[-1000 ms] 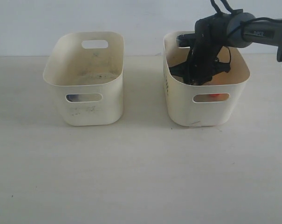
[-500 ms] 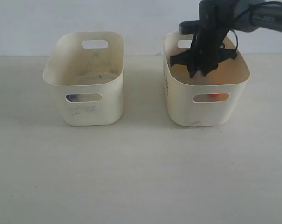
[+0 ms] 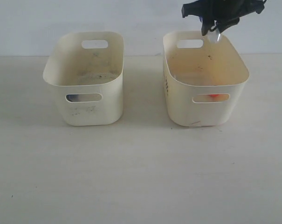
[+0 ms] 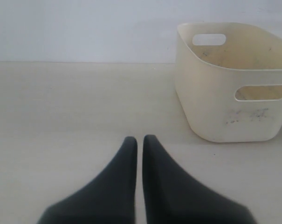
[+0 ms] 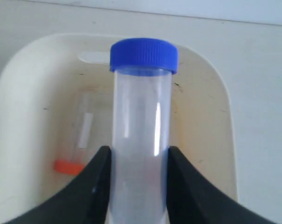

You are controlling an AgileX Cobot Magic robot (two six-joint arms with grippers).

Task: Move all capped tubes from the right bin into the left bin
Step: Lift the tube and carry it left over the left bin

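- Right gripper (image 5: pixel 138 156): two black, smooth, curved fingers (image 5: pixel 96 186) are clamped on either side of a blue-capped tube (image 5: pixel 141 116). The tube body is a clear, glossy plastic cylinder; its ribbed blue screw cap (image 5: pixel 144 55) projects beyond the fingertips.
- In the exterior view the right gripper (image 3: pixel 215 25) hangs at the top edge, above the rear rim of the right bin (image 3: pixel 201 112). A glint of the clear tube (image 3: pixel 216 37) shows just below its fingers, clear of the bin. The rest of the arm is out of frame.
- Right bin: a cream plastic tub with rounded corners, oval handle cut-outs, a yellowish-stained interior and small dark slits on its left side wall.
- On its floor lies a second clear tube (image 5: pixel 82 135) on its side, with an orange-red cap (image 5: pixel 68 166). The orange also shows through the front cut-out.
- Left gripper (image 4: pixel 140 140): black tapered fingers are drawn together with only a thin slit between them, holding nothing. It is held above the pale table (image 4: pixel 61 107), well apart from the left bin (image 4: pixel 215 107).
- Left bin (image 3: pixel 85 114): a paler cream tub of the same shape, with grey smudges and dark specks inside and on its front. It stands beside the right bin with a gap between them.
- A dark bluish shape shows through its front cut-out; it cannot be identified.
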